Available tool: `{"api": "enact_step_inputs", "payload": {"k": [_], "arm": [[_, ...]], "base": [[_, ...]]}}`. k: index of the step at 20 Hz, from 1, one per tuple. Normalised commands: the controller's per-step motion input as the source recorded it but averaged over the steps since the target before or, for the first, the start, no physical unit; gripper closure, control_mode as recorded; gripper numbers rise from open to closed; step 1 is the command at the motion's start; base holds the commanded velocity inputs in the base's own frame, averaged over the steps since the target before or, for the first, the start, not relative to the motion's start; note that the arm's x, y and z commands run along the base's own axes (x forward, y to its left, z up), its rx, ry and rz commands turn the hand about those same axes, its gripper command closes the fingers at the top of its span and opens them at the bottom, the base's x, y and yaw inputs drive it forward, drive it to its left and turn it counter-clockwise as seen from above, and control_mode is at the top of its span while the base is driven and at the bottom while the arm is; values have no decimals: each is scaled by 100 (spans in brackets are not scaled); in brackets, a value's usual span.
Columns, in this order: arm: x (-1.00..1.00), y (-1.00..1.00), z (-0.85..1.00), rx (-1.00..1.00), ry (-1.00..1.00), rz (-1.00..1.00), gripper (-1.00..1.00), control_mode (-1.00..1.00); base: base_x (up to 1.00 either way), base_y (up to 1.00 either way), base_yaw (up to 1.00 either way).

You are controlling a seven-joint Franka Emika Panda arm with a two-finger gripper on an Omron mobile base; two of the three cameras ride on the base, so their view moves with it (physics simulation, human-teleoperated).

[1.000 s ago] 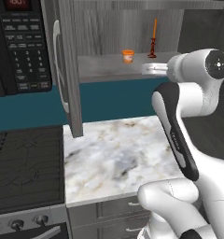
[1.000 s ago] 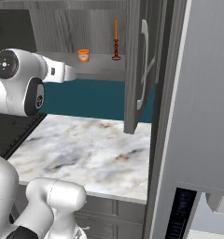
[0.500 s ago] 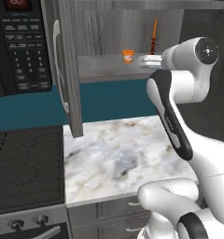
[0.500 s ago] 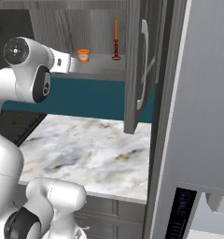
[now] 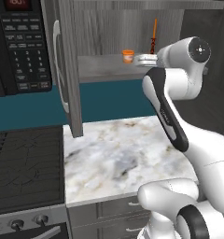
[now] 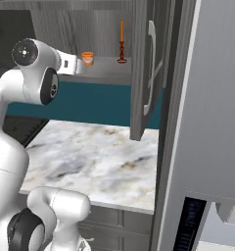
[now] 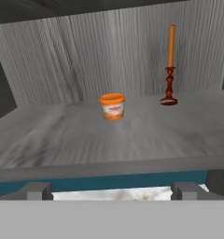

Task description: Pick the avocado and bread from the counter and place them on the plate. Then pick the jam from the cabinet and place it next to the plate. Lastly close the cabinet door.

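Pincer [image 7: 112, 190] spread wide and gripping nothing, the arm is facing the jam [image 7: 112, 106] at twelve o'clock, a light, rigid, likely slick jar best grasped across its sides.

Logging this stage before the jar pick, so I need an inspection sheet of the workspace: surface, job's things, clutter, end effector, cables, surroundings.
Surface: marble counter, bare where visible.
Job's things: jam jar upright on the cabinet shelf; cabinet door open.
Clutter: candle in a red holder standing on the shelf, apart from the jar.
End effector: end effector open, at the shelf's front edge, short of the jar, holding nothing.
Cables: nothing seen.
Surroundings: microwave, stove, teal backsplash.
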Motion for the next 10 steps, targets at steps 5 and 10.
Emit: {"api": "enact_step_inputs", "payload": {"k": [5,10], "arm": [[55,9,0,0,0,0,-100,-100],[49,1,0,-1,1,0,-100,-100]], "base": [[0,0,0],[0,0,0]]}}
